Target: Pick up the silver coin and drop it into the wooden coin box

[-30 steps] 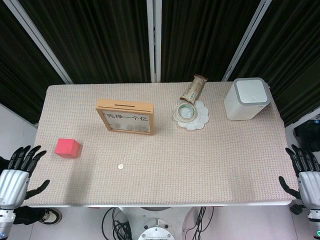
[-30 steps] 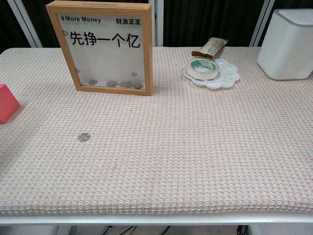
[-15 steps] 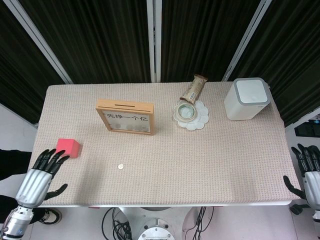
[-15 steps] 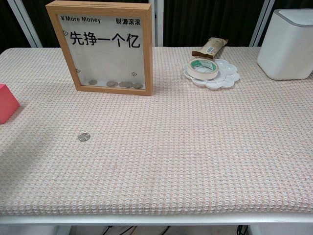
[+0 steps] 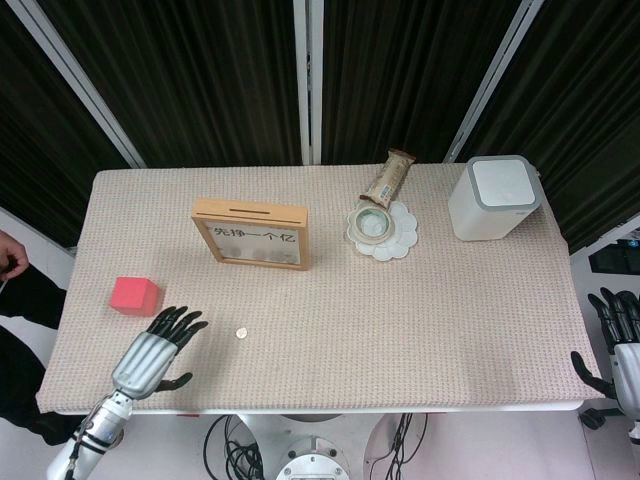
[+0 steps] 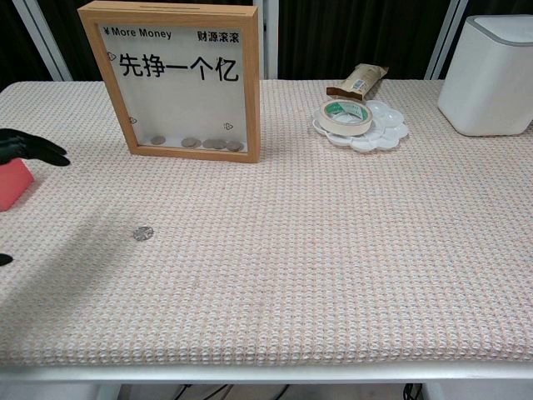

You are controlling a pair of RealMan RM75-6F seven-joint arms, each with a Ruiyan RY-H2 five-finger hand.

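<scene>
The silver coin (image 5: 240,333) (image 6: 143,232) lies flat on the woven tablecloth, in front of the wooden coin box (image 5: 251,233) (image 6: 178,79). The box stands upright with a glass front, a slot in its top edge and several coins at the bottom. My left hand (image 5: 152,355) hovers over the table's front left, fingers spread and empty, fingertips a short way left of the coin. Only its dark fingertips (image 6: 33,148) show in the chest view. My right hand (image 5: 620,345) hangs beyond the table's right edge, fingers apart, holding nothing.
A red block (image 5: 135,296) (image 6: 10,179) sits at the left, just behind my left hand. At the back right are a tape roll (image 5: 371,222) on a white doily, a snack wrapper (image 5: 387,178) and a white bin (image 5: 494,197).
My left hand has swung in from beyond the left edge to over the table, toward the coin. My right hand has stayed about where it was at the right edge.
</scene>
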